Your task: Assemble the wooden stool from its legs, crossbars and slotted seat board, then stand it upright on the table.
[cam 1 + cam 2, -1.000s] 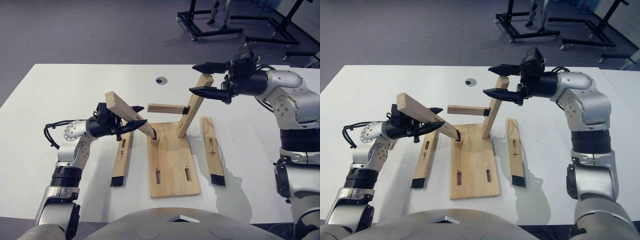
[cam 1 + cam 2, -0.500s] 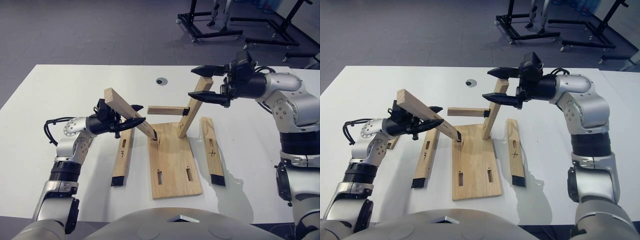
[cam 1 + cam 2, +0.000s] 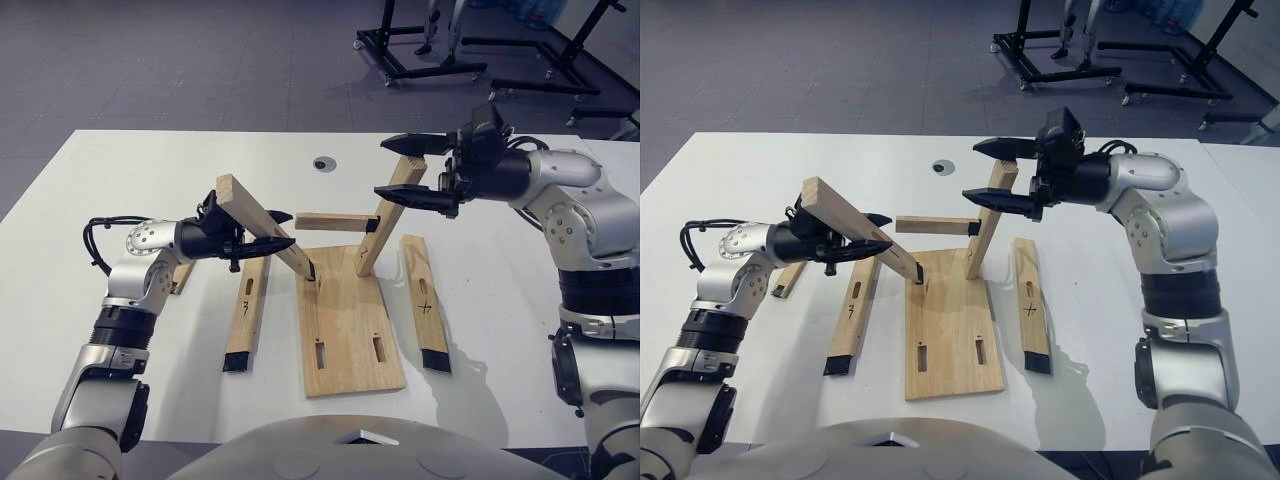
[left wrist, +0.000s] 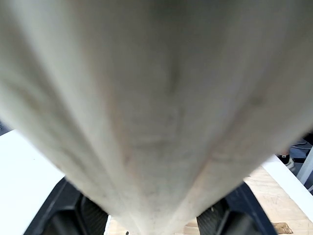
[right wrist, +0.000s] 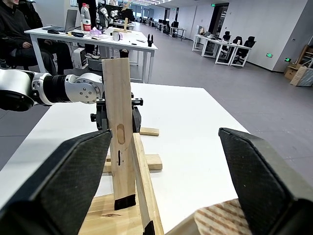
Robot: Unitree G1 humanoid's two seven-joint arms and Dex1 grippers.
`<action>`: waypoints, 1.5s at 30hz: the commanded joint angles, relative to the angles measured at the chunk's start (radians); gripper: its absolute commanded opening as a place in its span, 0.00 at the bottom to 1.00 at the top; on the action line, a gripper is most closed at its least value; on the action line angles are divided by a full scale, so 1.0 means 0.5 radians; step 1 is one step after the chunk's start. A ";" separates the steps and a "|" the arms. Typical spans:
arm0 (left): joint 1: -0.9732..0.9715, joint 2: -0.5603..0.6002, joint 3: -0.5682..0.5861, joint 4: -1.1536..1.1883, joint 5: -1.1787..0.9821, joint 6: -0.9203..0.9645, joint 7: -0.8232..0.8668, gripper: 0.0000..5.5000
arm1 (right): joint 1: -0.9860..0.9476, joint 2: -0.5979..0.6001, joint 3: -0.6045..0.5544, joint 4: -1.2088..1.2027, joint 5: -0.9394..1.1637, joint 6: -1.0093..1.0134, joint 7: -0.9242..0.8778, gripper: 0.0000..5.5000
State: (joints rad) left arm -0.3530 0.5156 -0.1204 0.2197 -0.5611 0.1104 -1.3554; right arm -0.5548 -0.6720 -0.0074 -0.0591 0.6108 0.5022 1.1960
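1. The seat board lies flat on the white table, at 6 o'clock from the table's middle, with its slots facing up.
2. The left gripper sits at 10 o'clock from the board and is clenched on the tilted leg. One of its fingers runs along the leg's near side and the other along its far side, gripping partway along the length. In the left wrist view the wood lies close between the dark pads.
3. The tilted leg's black foot rests at the board's 11 o'clock corner, and its free end leans out toward 10 o'clock.
4. The right gripper hangs at 1 o'clock from the board, with its fingers spread wide.
5. The top of the standing leg lies in the gap between those fingers. I cannot tell whether either one touches it.
6. The standing leg rises from the board's 1 o'clock corner, leaning toward 1 o'clock. A crossbar juts from it toward 9 o'clock, and its free end stops short of the tilted leg.
7. One loose leg lies flat just beside the board at 9 o'clock, and another loose leg lies flat at 3 o'clock.
8. A short bar lies on the table by the left arm.
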 commanded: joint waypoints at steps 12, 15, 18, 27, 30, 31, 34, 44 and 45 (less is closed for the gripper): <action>-0.043 0.075 -0.240 0.148 0.217 0.244 -0.010 0.37 | 0.104 0.023 0.068 -0.050 -0.013 0.061 -0.023 0.73; -0.043 0.060 -0.201 0.159 0.164 0.239 -0.023 0.37 | 0.108 0.024 0.073 -0.054 -0.015 0.057 -0.024 0.73; -0.029 0.050 -0.174 0.136 0.101 0.258 -0.043 0.37 | 0.116 0.023 0.076 -0.060 -0.017 0.054 -0.027 0.73; -0.015 0.036 -0.175 0.120 0.122 0.266 -0.048 0.37 | 0.120 0.024 0.082 -0.066 -0.024 0.043 -0.032 0.73; -0.065 0.027 -0.223 0.146 0.177 0.287 -0.030 0.37 | 0.121 0.027 0.078 -0.071 -0.021 0.043 -0.039 0.73; -0.080 0.031 -0.242 0.152 0.192 0.294 -0.036 0.37 | 0.122 0.026 0.076 -0.073 -0.019 0.043 -0.040 0.73; -0.121 0.042 -0.302 0.196 0.246 0.314 -0.043 0.37 | 0.129 0.028 0.074 -0.089 -0.012 0.049 -0.052 0.73; -0.192 0.031 -0.391 0.223 0.303 0.344 -0.008 0.37 | 0.170 0.025 0.080 -0.155 0.009 0.069 -0.075 0.73; -0.190 0.025 -0.384 0.225 0.286 0.355 -0.009 0.37 | 0.170 0.026 0.086 -0.156 0.009 0.067 -0.075 0.73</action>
State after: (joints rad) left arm -0.5130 0.5339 -0.2350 0.2875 -0.5258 0.2333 -1.3707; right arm -0.5029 -0.6620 -0.0014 -0.1346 0.6278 0.5011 1.1505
